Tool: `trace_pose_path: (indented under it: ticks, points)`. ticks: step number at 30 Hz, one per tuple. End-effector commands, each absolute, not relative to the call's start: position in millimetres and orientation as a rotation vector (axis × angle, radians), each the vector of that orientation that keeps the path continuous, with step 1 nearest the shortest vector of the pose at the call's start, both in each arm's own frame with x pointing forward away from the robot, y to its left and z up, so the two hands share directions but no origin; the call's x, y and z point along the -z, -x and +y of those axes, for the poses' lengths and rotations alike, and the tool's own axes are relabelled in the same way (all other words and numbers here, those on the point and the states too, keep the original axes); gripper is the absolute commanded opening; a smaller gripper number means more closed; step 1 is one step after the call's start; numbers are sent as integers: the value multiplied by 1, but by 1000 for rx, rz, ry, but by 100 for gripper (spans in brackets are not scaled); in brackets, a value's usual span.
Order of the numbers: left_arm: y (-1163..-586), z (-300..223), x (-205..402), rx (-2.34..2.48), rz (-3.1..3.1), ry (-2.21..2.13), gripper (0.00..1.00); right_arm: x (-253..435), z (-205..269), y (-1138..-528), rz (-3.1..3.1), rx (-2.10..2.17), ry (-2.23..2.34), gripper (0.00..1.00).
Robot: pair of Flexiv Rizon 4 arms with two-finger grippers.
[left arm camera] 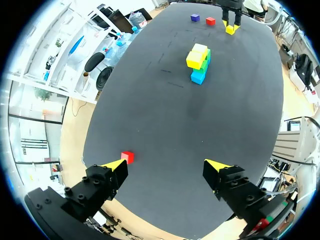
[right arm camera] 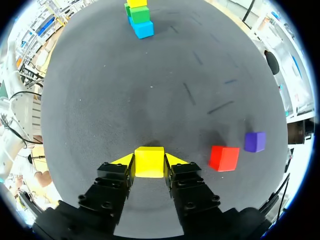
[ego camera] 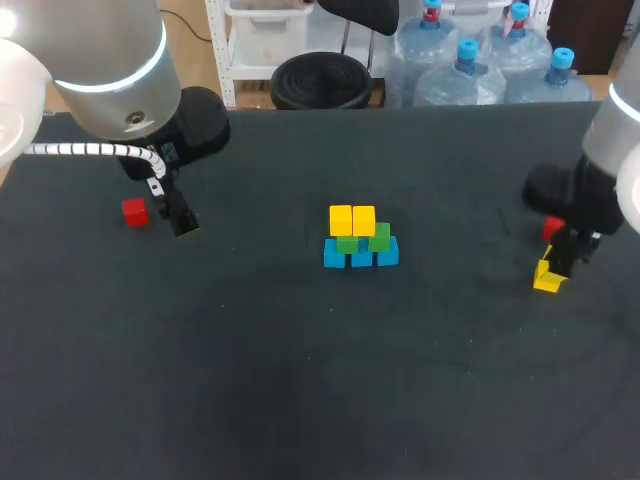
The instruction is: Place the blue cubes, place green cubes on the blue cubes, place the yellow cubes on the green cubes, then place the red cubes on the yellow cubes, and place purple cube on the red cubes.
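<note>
The right end effector point(right arm camera: 149, 163) is pinching a single yellow cube point(right arm camera: 149, 161) between its two yellow-tipped fingers, one finger pressed against each side, low over the dark counter point(ego camera: 300, 380); whether the cube rests on the surface cannot be told. Just beside this end effector, off one finger, lies a red cube point(right arm camera: 223, 158), and slightly beyond that a purple cube point(right arm camera: 254, 141), the two close but apart. Far ahead of the fingers stands the stack point(right arm camera: 139, 16): a bottom row of blue cubes point(ego camera: 360, 256), green cubes point(ego camera: 366, 240) on them, and two yellow cubes point(ego camera: 352, 219) side by side on top. The left end effector point(left arm camera: 166, 166) is spread wide with nothing between its fingers. A second red cube point(left arm camera: 127, 157) sits on the counter just ahead of one of its fingertips, outside the gap, and the stack lies well ahead of it.
</note>
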State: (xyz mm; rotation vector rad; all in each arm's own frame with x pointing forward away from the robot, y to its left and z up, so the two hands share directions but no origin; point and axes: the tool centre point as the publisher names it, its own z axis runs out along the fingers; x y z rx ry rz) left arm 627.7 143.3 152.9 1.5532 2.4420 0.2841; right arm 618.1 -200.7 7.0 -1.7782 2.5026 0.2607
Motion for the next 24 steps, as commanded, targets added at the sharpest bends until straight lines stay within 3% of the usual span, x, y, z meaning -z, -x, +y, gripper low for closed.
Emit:
trace_pose_path:
  ticks: [1,24]
  points:
    - [-628,144,-153,-280,2440,-1556,100,-21,-203,-623,2494,-255,1797,0]
    - [-628,144,-153,-280,2440,-1556,100,-77,-142,-668,2189,-236,1814,0]
